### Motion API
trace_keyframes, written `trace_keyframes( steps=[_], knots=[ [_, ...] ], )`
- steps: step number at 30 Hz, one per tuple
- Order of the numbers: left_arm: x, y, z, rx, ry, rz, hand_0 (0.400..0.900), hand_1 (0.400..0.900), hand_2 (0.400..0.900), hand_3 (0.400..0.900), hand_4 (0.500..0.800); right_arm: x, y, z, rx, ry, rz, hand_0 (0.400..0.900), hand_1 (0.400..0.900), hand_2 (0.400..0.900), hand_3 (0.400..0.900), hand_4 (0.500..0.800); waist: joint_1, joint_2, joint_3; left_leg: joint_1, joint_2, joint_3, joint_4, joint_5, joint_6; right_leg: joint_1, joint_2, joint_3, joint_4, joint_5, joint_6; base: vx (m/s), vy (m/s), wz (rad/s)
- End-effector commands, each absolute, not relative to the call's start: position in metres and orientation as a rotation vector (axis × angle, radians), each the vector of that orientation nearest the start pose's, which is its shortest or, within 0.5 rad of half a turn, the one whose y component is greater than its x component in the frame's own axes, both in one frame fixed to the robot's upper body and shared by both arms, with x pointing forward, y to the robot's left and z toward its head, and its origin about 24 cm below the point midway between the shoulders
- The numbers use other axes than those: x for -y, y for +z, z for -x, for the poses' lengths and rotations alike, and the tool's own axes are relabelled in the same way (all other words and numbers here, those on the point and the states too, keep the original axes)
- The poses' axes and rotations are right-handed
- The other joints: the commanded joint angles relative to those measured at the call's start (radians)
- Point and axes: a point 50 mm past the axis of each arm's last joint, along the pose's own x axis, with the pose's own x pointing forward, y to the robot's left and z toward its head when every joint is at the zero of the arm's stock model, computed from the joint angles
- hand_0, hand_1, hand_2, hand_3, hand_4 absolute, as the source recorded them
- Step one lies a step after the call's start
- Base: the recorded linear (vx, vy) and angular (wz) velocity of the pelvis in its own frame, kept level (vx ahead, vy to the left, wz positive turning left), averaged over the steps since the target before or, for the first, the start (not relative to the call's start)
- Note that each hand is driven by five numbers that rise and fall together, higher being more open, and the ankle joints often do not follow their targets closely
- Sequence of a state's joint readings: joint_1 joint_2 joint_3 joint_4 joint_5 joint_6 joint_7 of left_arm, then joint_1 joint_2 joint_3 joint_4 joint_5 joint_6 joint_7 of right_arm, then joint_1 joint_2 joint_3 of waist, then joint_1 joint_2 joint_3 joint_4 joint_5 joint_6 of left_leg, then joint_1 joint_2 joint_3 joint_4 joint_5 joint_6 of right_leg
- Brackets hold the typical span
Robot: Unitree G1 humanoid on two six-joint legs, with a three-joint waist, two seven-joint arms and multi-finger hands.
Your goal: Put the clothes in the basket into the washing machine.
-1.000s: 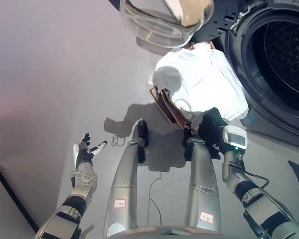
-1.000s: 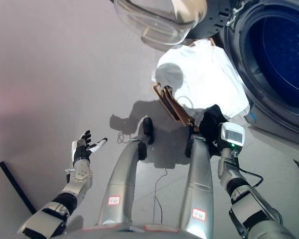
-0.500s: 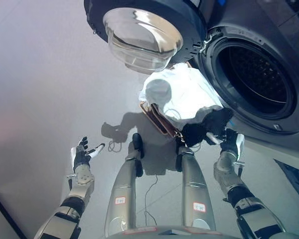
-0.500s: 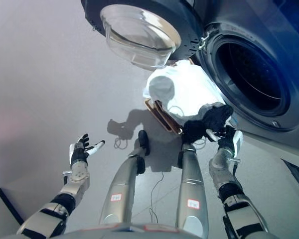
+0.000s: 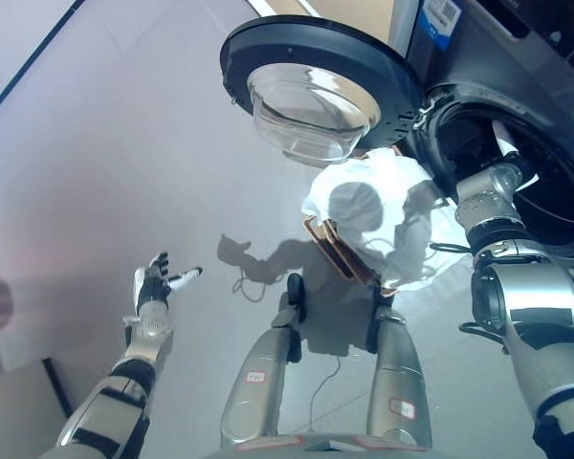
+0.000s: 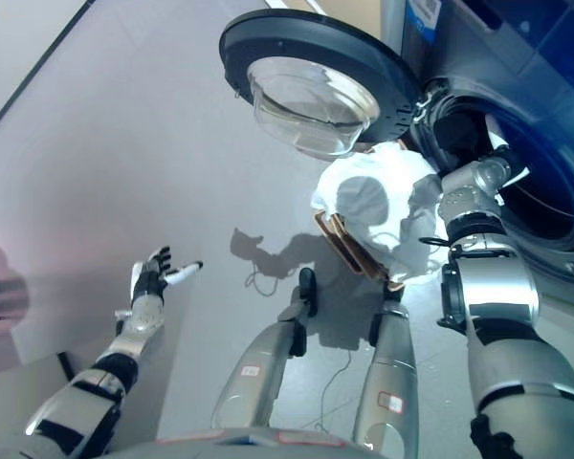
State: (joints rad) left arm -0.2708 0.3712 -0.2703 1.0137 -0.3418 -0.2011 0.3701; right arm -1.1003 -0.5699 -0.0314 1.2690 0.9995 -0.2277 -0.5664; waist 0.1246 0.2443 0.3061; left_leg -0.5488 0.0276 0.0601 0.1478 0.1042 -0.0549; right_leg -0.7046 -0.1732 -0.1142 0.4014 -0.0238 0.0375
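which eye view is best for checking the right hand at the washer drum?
Both show part of the hand itself. The left eye view is marginally better: the right arm reaches into the drum opening, wrist in clear view. In the right eye view the arm hides more of the opening.

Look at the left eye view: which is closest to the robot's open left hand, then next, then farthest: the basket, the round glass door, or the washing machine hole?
From the left hand, low on the left:
1. Basket, mid-floor, holding white clothes.
2. Glass door, swung open, up top.
3. Washing machine opening, far right, where the right arm reaches in.
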Motion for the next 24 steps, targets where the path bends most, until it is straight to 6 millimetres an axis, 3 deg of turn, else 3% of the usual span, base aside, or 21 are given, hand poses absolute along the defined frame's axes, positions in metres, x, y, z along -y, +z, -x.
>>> trace_keyframes(
  steps=[1, 8, 16, 24],
  knots=[
    [-0.283, -0.084, -0.205, -0.603, 0.467, -0.357, 0.900, 0.900, 0.900, 0.900, 0.800, 0.329, 0.229, -0.378, 0.325, -0.873, -0.599, 0.400, 0.400, 0.400, 0.400, 0.500, 0.034, 0.042, -0.108, -0.068, 0.000, -0.033, -0.036, 0.092, -0.044, 0.063, 0.001, 0.014, -0.027, -0.044, 0.038, 0.02, -0.014, 0.07],
    [-0.277, -0.089, -0.201, -0.614, 0.441, -0.355, 0.900, 0.900, 0.900, 0.900, 0.800, 0.348, 0.232, -0.366, 0.373, -0.957, -0.630, 0.400, 0.400, 0.400, 0.400, 0.500, 0.045, 0.064, -0.112, -0.055, -0.003, -0.051, -0.055, 0.104, -0.052, 0.073, -0.009, 0.001, -0.011, -0.066, 0.039, 0.03, -0.015, 0.13],
    [-0.282, -0.096, -0.182, -0.650, 0.457, -0.359, 0.900, 0.900, 0.900, 0.900, 0.800, 0.376, 0.261, -0.337, 0.519, -1.171, -0.467, 0.400, 0.400, 0.400, 0.400, 0.500, 0.075, 0.109, -0.124, -0.038, -0.009, -0.084, -0.091, 0.123, -0.060, 0.076, -0.025, -0.012, 0.015, -0.088, 0.042, 0.02, -0.007, 0.13],
    [-0.270, -0.091, -0.197, -0.601, 0.438, -0.376, 0.900, 0.900, 0.900, 0.900, 0.800, 0.384, 0.279, -0.323, 0.565, -1.296, -0.285, 0.400, 0.400, 0.400, 0.400, 0.500, 0.055, 0.111, -0.125, -0.040, -0.012, -0.086, -0.087, 0.115, -0.055, 0.060, -0.020, 0.000, 0.032, -0.094, 0.041, 0.00, -0.001, -0.03]
  ],
)
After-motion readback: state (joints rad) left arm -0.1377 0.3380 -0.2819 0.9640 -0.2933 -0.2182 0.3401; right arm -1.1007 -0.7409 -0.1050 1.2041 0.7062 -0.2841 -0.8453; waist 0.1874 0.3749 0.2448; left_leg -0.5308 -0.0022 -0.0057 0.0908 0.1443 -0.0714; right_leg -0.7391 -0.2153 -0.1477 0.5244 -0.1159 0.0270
